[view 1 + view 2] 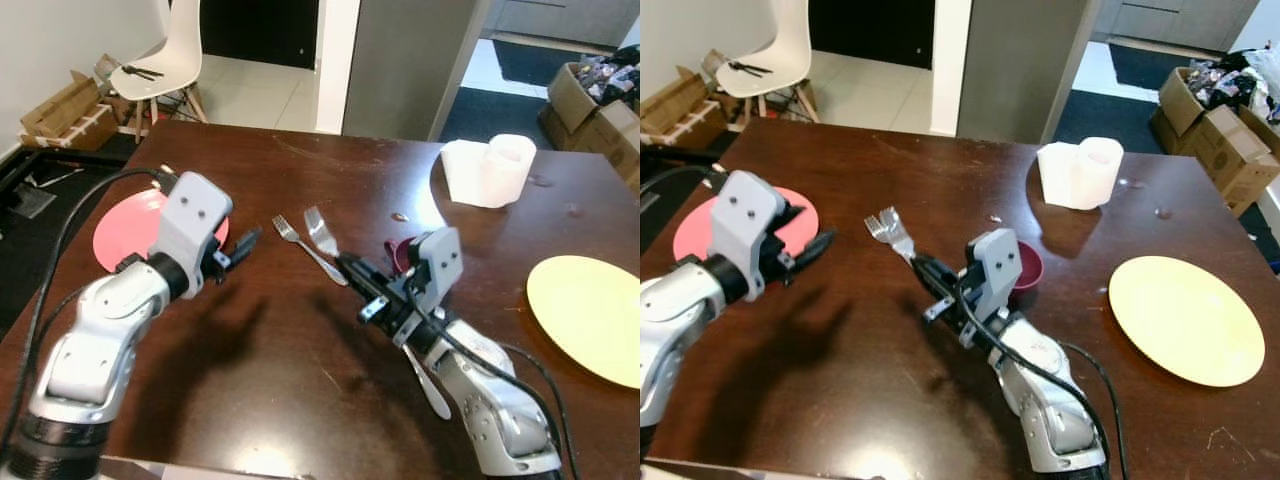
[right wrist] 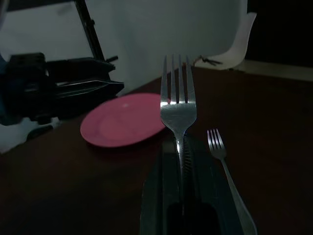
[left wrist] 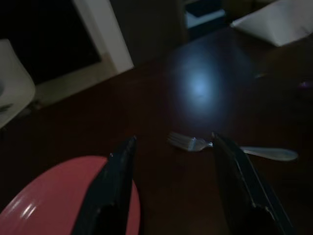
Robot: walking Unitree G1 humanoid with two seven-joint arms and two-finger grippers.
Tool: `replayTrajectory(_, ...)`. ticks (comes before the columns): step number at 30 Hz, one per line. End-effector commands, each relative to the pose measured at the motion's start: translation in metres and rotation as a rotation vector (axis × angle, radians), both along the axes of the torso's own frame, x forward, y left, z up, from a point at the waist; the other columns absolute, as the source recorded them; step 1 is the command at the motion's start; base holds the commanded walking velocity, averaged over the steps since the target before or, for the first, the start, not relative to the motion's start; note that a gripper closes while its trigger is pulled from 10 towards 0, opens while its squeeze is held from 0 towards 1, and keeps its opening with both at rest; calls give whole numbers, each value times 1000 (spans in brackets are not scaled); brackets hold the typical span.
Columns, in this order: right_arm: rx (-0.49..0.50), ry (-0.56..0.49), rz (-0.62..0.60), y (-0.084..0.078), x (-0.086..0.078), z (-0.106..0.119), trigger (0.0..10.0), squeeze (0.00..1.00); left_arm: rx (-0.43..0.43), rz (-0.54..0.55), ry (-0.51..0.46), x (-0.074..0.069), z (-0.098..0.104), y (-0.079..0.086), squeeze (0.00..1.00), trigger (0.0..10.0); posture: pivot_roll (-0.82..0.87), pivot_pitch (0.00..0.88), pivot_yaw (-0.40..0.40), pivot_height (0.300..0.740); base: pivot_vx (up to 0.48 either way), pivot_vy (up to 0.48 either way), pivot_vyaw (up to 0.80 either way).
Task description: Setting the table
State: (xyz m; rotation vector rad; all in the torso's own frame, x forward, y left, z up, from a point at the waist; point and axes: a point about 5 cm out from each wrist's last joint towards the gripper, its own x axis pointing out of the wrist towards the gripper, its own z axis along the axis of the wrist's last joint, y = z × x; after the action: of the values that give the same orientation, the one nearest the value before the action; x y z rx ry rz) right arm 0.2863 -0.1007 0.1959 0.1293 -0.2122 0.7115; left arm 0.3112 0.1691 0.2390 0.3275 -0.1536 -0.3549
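Between right gripper (image 1: 352, 270) jaws, fork (image 1: 320, 232).

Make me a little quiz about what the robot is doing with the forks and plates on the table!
1. True or false: the right pincer is shut on a fork.
2. Which plate lies nearest the left pincer? A) the yellow plate B) the pink plate
3. Fill in: a second fork lies flat on the ____.

Key
1. True; the held fork's tines stick out past the fingertips.
2. B; the pink plate lies just beside that open pincer.
3. Table, between the two pincers.
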Motion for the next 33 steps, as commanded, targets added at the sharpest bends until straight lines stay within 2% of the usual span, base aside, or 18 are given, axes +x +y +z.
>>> replayTrajectory(1, 23, 6, -56, -6, 0, 2, 10000, 0, -30, 56, 3, 2, -1, 6, 0, 10000, -32, 32, 59, 740, 0, 0, 0)
replayTrajectory(6, 39, 6, -134, -13, -3, 2, 10000, 0, -59, 100, -5, 3, -3, 8, 0, 10000, -44, 22, 59, 740, 0, 0, 0)
replayTrajectory(10, 43, 7, -149, -14, -6, 1, 10000, 0, -70, 120, -7, 3, -5, 8, 0, 10000, -50, 18, 59, 740, 0, 0, 0)
replayTrajectory(12, 40, 16, -175, -16, -6, -3, 10000, 0, -83, 130, -3, 4, -8, 7, 0, 10000, -62, 8, 56, 740, 0, 0, 0)
replayTrajectory(14, 0, 51, -282, -21, -9, -24, 10000, 0, -104, 143, 11, 3, -16, 1, 0, 10000, -67, 3, 58, 740, 0, 0, 0)
replayTrajectory(16, -6, 63, -340, -23, -12, -31, 10000, 0, -130, 149, 26, 1, -22, -3, 0, 10000, -79, 0, 63, 740, 0, 0, 0)
replayTrajectory(19, -35, 34, -362, -24, -13, -28, 10000, 0, -158, 145, 45, -2, -25, -4, 0, 10000, -79, 0, 63, 740, 0, 0, 0)
replayTrajectory(25, -35, -11, -426, -33, -8, -17, 10000, 0, -155, 179, 36, -7, -35, -3, 0, 10000, -87, 0, 67, 740, 0, 0, 0)
replayTrajectory(33, -52, -33, -439, -31, -2, -14, 10000, 0, -177, 204, 29, -9, -42, -5, 0, 10000, -82, 0, 56, 740, 0, 0, 0)
